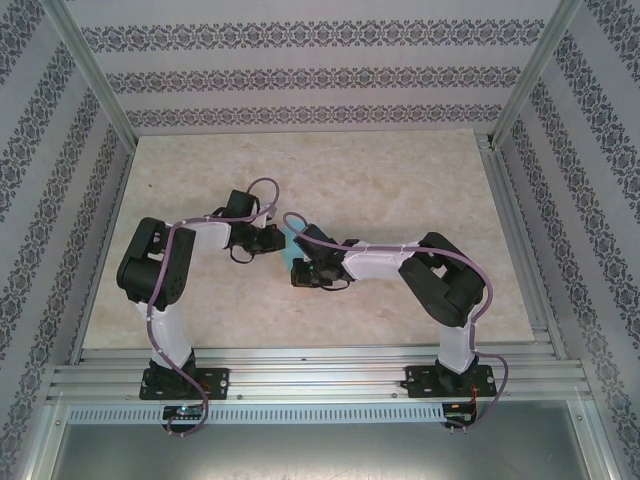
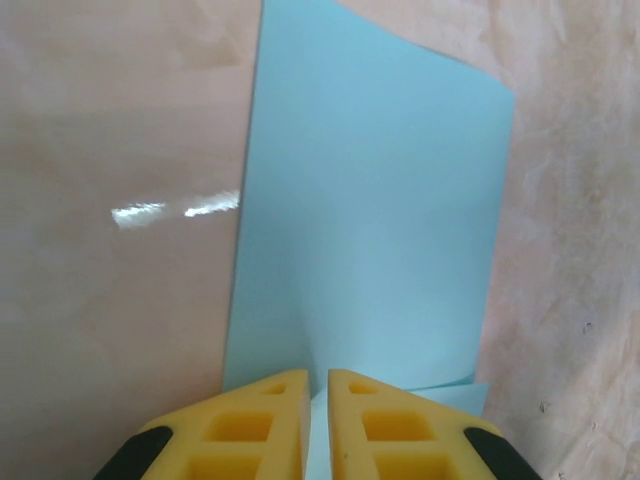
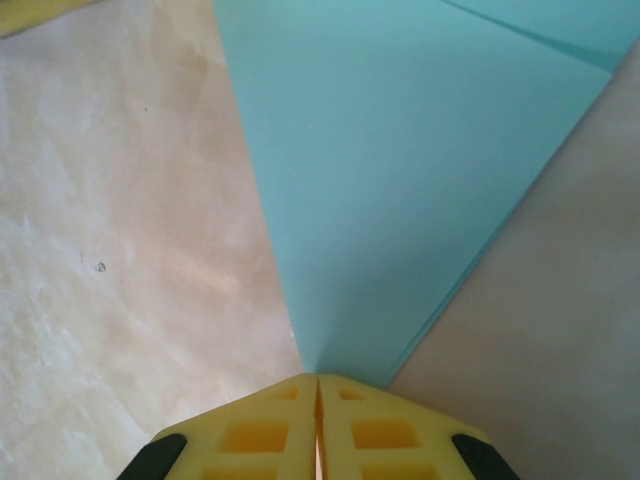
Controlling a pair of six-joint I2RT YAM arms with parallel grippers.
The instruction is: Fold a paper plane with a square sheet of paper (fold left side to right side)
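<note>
1. Top external view: the sheet of paper (image 1: 289,250), turquoise and already partly folded, lies at mid-table. The two wrists meet over it and cover most of it, leaving a small sliver in sight.
2. Form, left wrist view: a tall panel with a straight long edge on its left. The far corner curls slightly off the surface, and a second layer peeps out at the near right corner.
3. Form, right wrist view: the same paper narrows to a point, with stacked layer edges along its right side.
4. Left gripper (image 2: 317,385): the yellow jaws are drawn almost together on the near edge of the sheet, and a shallow ridge in the paper runs into the slit. This reads as a move over the sheet, not a grip on that edge.
5. Right gripper (image 3: 318,385): the jaws are pressed together with no gap, and the pointed end vanishes between them. It looks clenched on the tip, probably to hold the layers aligned.
6. Arrangement: the arms reach in from opposing sides. The likely purpose is to stop the thin sheet sliding while a crease is set.
7. Table (image 1: 400,170): a pale marbled top, glossy enough to show glare.
</note>
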